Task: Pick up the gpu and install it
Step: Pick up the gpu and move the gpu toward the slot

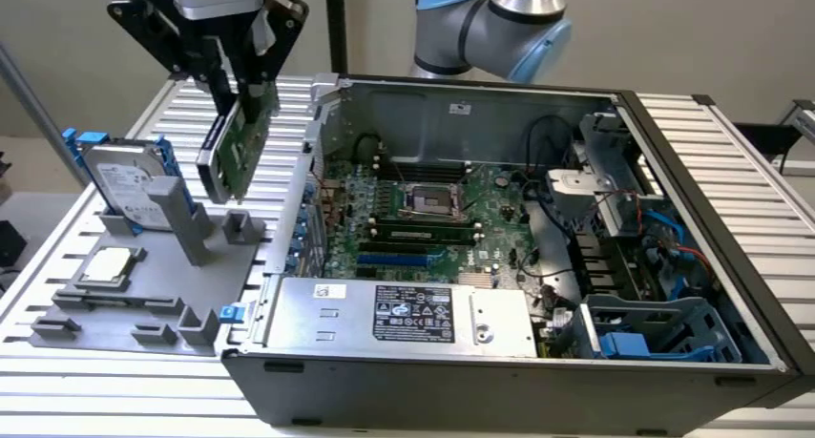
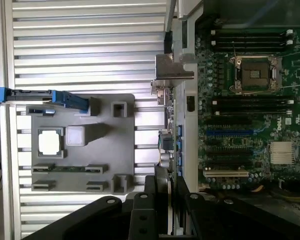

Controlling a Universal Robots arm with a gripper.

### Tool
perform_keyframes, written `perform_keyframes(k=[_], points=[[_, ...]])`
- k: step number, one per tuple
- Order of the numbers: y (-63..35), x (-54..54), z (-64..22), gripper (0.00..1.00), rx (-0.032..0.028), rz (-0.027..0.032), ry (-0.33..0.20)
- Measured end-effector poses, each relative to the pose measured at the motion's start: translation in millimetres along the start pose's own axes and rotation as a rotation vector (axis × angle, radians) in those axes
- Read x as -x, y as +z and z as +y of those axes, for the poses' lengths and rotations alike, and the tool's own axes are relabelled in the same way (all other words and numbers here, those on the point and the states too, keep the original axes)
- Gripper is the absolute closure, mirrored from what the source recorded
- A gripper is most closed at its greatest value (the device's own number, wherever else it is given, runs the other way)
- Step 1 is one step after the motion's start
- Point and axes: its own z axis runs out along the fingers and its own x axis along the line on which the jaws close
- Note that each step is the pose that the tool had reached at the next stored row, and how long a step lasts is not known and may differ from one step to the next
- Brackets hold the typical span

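My gripper (image 1: 242,90) is shut on the gpu (image 1: 236,152), a thin green card that hangs on edge below the fingers, lifted off the table. It hangs above the gap between the grey holder (image 1: 140,295) and the outer wall of the open computer case (image 1: 510,381), at the exterior view's left. In the wrist view the gpu (image 2: 166,135) runs edge-on from between the black fingers (image 2: 155,200), with its silver bracket (image 2: 174,70) at the far end, just outside the case wall. The motherboard (image 2: 250,125) with its blue slot (image 2: 229,133) lies inside the case.
The grey holder (image 2: 90,150) carries a silver hard drive with blue rails (image 1: 128,180) standing upright and a square CPU chip (image 1: 109,263). Inside the case are a power supply (image 1: 395,314), an empty CPU socket (image 1: 427,201), cables and a drive cage (image 1: 650,323). The table is slatted aluminium.
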Motion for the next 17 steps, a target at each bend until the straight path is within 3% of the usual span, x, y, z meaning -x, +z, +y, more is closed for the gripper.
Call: perform_keyframes(k=[4, 17], points=[[-6.4, 17.9, 1.1, 0.73, 0.0000, 0.0027, 0.000], [-5.0, 77.0, 3.5, 0.73, 0.0002, 0.0030, 0.000]])
